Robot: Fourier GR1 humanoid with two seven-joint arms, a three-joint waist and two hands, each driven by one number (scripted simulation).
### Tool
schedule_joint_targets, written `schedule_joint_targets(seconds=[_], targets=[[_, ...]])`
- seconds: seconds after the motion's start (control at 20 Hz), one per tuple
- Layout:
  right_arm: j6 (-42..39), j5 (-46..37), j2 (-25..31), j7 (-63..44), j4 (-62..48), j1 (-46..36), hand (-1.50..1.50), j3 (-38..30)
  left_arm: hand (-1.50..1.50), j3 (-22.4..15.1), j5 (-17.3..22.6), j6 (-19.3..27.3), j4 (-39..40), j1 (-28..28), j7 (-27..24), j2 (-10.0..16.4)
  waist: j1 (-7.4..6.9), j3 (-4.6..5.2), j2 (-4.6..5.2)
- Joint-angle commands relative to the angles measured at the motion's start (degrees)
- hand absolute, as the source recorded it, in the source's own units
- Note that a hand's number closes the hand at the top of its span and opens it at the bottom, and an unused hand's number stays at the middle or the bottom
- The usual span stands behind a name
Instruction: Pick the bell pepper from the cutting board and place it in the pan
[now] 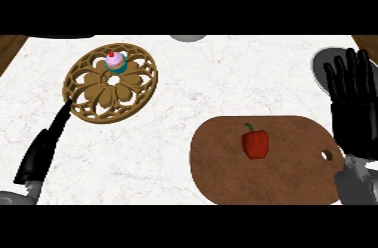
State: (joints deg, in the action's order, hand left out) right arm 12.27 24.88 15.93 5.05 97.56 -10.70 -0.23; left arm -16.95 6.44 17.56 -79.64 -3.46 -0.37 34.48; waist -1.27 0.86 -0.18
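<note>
Red bell pepper [256,144]: lying on the brown rounded wooden cutting board [244,182], a little left of its middle, green stem toward the far edge; touched by no hand.
Cutting board: at the near right corner of the white marble worktop [184,92], with a small hole in its right end.
Grey round pan [320,62]: at the right edge of the worktop, beyond the board, mostly hidden behind the right hand; only the left rim to be seen.
Right hand [351,92]: black, released, fingers straight and pointing to the far edge, grasping nothing, over the pan and the right end of the board.
Left hand [44,147]: black, seen edge-on near the left edge, fingers stretched out, grasping nothing; fingertips just beside the near left rim of the trivet.
Round carved wooden trivet [111,94]: toward the far left corner, well apart from the board.
Small cupcake with pink icing [115,61]: standing on the far part of the trivet.
</note>
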Motion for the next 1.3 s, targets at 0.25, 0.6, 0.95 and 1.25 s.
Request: schedule_joint_targets(seconds=[0.25, 0.6, 0.95, 1.25], targets=[[-23.0, 4.9, 8.6, -3.0, -0.5, -8.9, 1.50, 7.4, 0.00, -2.7, 7.0, -1.1, -9.5, -4.2, -7.3, -15.1, -0.32, -0.71, 0.36], [-29.2, -5.7, 20.1, 8.5, -5.6, 6.4, -1.50, 1.5, 0.00, -4.0, 6.7, -1.3, -6.8, -3.4, -8.5, -19.8, 2.33, -0.89, 0.19], [-32.0, -13.7, 26.6, 5.7, -6.5, 0.4, -1.50, 0.1, 0.00, -4.5, 5.6, -2.7, -10.5, 0.8, -9.1, -19.8, 1.06, -0.85, 0.14], [-34.6, -20.4, 27.0, -5.5, -7.0, -9.6, -1.50, 8.1, 0.00, -5.0, 3.9, -2.2, -5.3, -2.0, -10.3, -23.2, 0.43, -0.80, 0.39]])
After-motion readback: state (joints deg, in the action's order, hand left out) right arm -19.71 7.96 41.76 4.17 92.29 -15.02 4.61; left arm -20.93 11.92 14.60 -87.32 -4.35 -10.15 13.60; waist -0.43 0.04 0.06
